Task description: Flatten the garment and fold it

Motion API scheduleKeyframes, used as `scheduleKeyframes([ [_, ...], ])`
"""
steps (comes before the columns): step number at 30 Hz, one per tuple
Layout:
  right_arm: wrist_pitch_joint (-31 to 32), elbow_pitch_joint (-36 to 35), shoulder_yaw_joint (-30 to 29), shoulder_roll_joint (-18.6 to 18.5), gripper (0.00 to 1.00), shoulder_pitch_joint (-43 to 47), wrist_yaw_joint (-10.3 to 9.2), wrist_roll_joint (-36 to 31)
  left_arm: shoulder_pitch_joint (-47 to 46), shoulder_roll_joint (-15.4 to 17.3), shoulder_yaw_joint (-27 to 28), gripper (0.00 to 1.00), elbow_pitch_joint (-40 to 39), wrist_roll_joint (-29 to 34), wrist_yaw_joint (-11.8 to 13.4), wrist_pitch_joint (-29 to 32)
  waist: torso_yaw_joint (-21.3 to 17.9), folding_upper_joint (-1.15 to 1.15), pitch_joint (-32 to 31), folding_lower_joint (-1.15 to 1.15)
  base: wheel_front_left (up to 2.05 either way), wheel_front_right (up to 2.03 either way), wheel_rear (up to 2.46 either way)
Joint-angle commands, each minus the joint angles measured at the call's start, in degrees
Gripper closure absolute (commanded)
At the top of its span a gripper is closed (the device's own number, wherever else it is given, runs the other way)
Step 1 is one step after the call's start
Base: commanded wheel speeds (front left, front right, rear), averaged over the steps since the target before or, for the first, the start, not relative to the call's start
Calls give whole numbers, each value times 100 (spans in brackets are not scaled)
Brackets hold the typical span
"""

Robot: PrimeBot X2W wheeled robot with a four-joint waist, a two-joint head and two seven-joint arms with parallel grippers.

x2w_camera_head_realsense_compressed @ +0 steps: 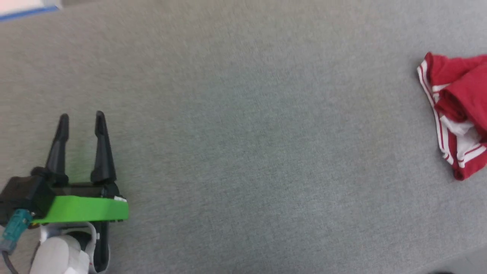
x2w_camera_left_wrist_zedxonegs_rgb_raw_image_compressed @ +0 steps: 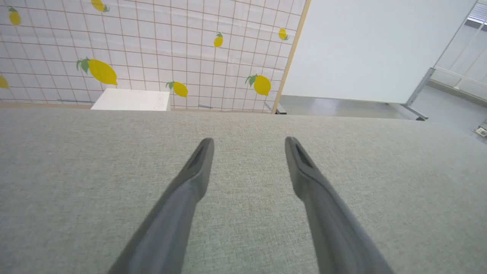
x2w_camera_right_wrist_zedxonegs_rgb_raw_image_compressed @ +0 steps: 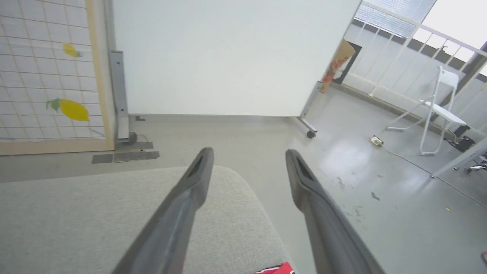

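Garment (x2w_camera_head_realsense_compressed: 460, 99) perhaps just beneath right jaws

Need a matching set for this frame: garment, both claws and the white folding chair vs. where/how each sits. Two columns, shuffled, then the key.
Column 1
1. garment
2. left claw
3. right claw
4. folding chair

Column 2
A. open, aimed past the table's rounded corner
B. bunched up at the head view's right edge
C. standing on the floor
D. open over bare grey tabletop

Pairs: 1-B, 2-D, 3-A, 4-C
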Motion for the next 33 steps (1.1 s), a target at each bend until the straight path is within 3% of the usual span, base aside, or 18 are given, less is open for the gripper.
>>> scheduleKeyframes([
  [1, -146, -237, 99, 163, 0, 188, -10, 146, 26, -39, -9, 0, 69, -31, -20, -76, 489, 0, -859, 0, 0, 0, 0],
  [6, -678, -1151, 581, 738, 0, 690, -10, 616, 124, -165, -17, 0, 255, -53, 42, -212, 841, 0, -1479, 0, 0, 0, 0],
  [14, -1797, -1793, 990, 1709, 0, 1635, -10, 1034, 331, -321, -15, 0, 398, -94, 115, -327, 1358, 0, -2088, 0, 0, 0, 0],
  [21, -2686, -1204, 1313, 1779, 0, 2475, -10, 1305, 366, -454, -12, 0, 549, -150, 158, -386, 1714, 0, -2335, 0, 0, 0, 0],
  [33, -3026, -287, 1524, 1781, 0, 3360, -10, 933, 380, -556, -252, 0, 1119, 173, 150, -453, 1903, 0, -2454, 0, 0, 0, 0],
])
